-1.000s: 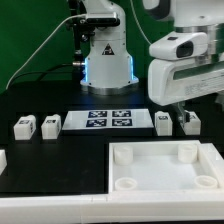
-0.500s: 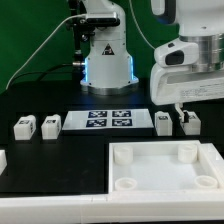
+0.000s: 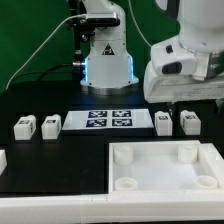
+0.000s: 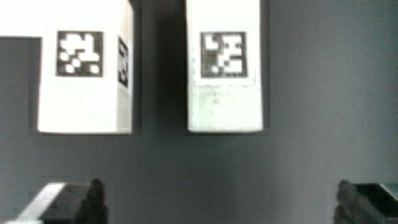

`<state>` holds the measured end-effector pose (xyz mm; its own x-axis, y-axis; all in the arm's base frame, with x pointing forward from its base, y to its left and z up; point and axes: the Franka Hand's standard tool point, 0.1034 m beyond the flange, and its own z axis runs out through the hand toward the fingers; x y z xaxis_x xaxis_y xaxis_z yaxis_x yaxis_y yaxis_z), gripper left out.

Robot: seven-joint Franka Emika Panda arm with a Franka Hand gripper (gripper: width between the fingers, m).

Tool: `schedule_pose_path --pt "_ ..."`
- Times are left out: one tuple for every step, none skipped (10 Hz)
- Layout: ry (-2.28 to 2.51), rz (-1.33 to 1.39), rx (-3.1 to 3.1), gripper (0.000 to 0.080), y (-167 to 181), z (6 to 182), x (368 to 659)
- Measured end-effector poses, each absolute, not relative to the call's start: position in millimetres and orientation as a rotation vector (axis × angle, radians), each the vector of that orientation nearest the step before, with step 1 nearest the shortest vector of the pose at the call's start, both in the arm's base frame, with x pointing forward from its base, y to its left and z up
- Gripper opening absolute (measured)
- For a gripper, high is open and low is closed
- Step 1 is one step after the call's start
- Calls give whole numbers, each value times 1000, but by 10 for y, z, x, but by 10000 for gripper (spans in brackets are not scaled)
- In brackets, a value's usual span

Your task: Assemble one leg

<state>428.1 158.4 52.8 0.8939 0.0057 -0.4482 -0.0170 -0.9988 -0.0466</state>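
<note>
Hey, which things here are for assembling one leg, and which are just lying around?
For the job: the leg lined up with the gripper, which is open; the tray with corner sockets.
Just lying about: neighbouring leg; two legs at the exterior view's left; marker board.

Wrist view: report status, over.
Jaws open, empty. Leg lined up with their gap, not gripped. Second leg close beside it, apart, may crowd the grasp.

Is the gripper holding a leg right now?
No, the gripper is open and empty; both legs in the wrist view lie clear of it.
</note>
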Motion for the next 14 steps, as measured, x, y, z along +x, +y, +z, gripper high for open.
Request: schedule_pose_path --pt "11 847 -2977 649 1577 515 4321" --pt "10 944 -2951 649 1570 504 4312" --pt "38 1132 -2904 649 1574 516 4228" --pt "125 1320 -2848 649 1702 465 4162" --pt "119 1305 -2854 649 1791 378 4172" --pt "108 1320 -2854 649 1810 365 4084" --pt "103 1346 -2848 649 1817 291 4000" --pt "96 1357 -2847 649 1828 232 3948" --pt "93 1359 -2849 649 1820 177 3888" --pt "91 1361 -2848 649 1799 141 3848" --pt "91 1363 -2847 649 1773 112 3815" --pt "89 1363 -2845 649 1750 96 3803" --pt "91 1362 -2845 649 1744 95 3805" --pt "91 1362 -2845 649 1746 96 3805"
